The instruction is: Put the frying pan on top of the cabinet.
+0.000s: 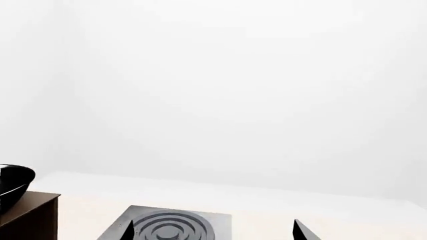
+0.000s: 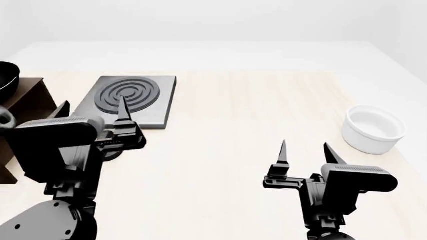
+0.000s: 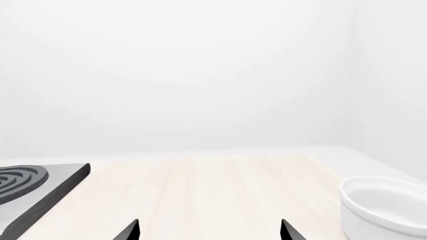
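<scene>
The black frying pan shows only partly at the far left edge of the head view. It appears to rest on the flat top of the dark brown cabinet; its handle is out of view. In the left wrist view the pan sits above the cabinet. My left gripper is open and empty, to the right of the cabinet and over the near edge of the hob. My right gripper is open and empty above the table. Both also show open in their wrist views: the left gripper and the right gripper.
A flat grey hob with rings lies on the light wooden table, right of the cabinet; it also shows in the left wrist view. A white round bowl stands at the right, near the table's edge.
</scene>
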Motion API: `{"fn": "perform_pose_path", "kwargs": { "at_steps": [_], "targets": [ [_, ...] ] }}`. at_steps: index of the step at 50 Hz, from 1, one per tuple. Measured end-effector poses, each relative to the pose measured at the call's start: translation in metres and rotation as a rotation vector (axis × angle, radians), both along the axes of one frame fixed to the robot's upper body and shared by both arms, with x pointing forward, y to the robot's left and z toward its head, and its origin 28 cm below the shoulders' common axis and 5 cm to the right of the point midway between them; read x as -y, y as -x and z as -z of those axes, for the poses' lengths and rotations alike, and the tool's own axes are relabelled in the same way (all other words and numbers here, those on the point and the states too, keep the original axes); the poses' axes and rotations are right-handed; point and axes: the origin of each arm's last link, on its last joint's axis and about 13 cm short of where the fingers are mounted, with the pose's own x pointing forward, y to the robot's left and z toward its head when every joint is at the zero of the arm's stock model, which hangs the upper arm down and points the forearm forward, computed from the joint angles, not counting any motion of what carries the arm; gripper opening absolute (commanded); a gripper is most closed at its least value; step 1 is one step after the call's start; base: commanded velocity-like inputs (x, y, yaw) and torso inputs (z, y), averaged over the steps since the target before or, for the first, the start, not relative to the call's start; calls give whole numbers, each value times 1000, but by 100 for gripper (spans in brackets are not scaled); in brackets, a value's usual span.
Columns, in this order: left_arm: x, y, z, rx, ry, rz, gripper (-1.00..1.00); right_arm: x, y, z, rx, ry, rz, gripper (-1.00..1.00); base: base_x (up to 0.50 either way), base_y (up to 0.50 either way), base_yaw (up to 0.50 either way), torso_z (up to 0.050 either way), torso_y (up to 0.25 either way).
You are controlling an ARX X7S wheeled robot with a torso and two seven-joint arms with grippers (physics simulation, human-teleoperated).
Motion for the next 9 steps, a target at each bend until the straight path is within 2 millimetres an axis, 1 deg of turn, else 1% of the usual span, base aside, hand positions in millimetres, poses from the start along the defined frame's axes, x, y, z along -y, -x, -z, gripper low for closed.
{"fn": "perform_pose_path", "kwargs": {
  "at_steps": [9],
  "targets": [
    [10, 8, 17, -31, -9, 64, 100, -1, 2, 1, 18, 18, 11, 100, 0, 0, 0, 0, 0]
  ]
}}
